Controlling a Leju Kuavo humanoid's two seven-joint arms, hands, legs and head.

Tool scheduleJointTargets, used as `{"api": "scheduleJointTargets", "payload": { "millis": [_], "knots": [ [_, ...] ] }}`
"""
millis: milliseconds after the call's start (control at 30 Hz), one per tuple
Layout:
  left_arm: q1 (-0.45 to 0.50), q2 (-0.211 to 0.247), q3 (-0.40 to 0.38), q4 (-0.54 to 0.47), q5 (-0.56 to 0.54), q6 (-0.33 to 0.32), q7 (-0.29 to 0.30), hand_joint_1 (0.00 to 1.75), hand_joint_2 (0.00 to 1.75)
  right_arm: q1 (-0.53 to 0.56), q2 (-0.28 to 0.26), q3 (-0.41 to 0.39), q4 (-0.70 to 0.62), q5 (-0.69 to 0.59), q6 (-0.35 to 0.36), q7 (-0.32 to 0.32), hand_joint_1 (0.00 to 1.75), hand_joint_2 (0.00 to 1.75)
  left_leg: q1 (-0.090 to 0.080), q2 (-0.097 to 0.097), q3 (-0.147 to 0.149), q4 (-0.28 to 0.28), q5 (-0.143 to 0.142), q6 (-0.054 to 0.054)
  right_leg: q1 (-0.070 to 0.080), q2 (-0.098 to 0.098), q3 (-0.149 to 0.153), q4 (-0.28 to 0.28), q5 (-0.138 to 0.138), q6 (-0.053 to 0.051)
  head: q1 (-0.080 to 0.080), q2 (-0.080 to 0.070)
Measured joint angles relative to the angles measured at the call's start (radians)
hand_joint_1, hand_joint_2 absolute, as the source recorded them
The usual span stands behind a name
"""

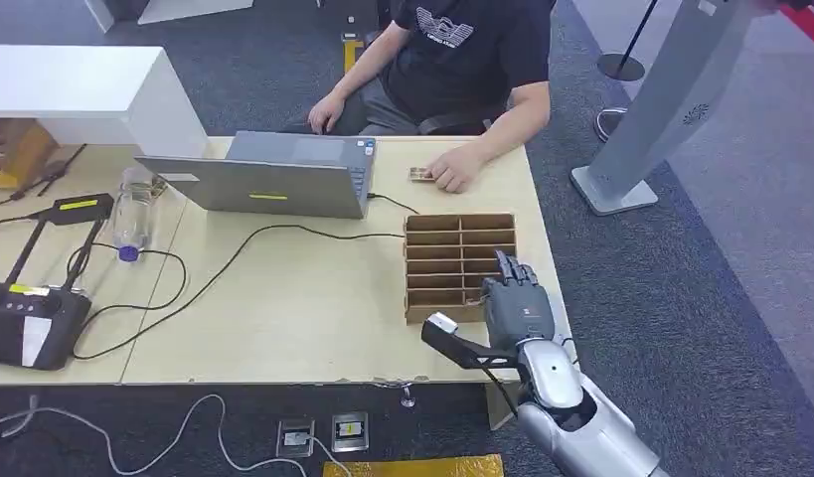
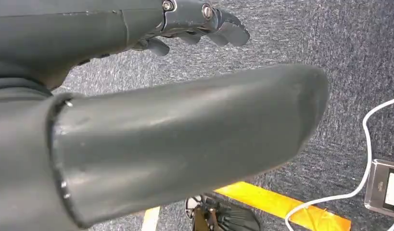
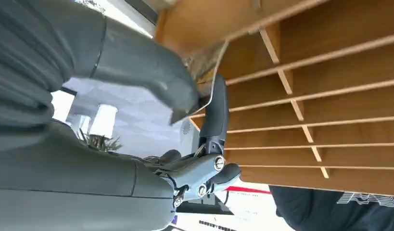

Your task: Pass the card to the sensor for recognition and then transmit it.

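Open grey laptop (image 1: 273, 179) at the table's (image 1: 303, 318) far edge, facing a seated person (image 1: 452, 60); clear water bottle (image 1: 134, 214) to its left; black cable (image 1: 214, 273) trailing across the tabletop; grey carpet (image 1: 701, 298) around.

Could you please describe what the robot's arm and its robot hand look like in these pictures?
In the head view the right arm is a smooth, rounded silver shell, with a black bracket ending in a small pale block jutting from the wrist. The right robot hand is dark grey with darker segmented fingers. The wrist views show the left robot hand with its thick matte grey thumb, a ribbed grey cover and silver screws at the knuckles.
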Motion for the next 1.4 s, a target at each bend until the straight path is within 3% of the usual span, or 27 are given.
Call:
{"api": "scheduleJointTargets", "payload": {
  "millis": [1100,1133,1167,1400],
  "knots": [
    [0.000,0.000,-0.007,0.000,-0.005,0.005,0.000,0.00,0.00,0.018,0.000,-0.010,-0.009,-0.007,-0.014,0.000,1.75,1.75,0.000,0.000,0.002,0.000,0.000,0.000,0.000,0.001,0.002,0.000,0.000,0.000,0.000,0.000],
    [0.000,0.000,-0.007,0.000,-0.005,0.005,0.000,0.00,0.00,0.018,0.000,-0.010,-0.009,-0.008,-0.016,0.000,0.42,1.75,0.000,0.000,0.002,0.000,0.000,0.000,0.000,0.001,0.002,0.000,0.000,0.000,0.000,0.000],
    [0.000,0.000,-0.007,0.000,-0.005,0.005,0.000,0.00,0.00,0.019,0.000,-0.010,-0.009,-0.008,-0.018,0.000,0.00,1.75,0.000,0.000,0.002,0.000,0.000,0.000,0.000,0.001,0.002,0.000,0.000,0.000,0.000,0.000],
    [0.001,0.000,-0.008,0.000,-0.005,0.008,0.000,0.00,0.00,0.037,0.001,-0.010,-0.008,-0.014,-0.032,-0.001,0.00,1.75,0.000,0.000,0.001,0.000,0.000,0.000,0.000,0.001,0.001,0.000,0.000,0.000,0.000,0.000]
  ]
}}
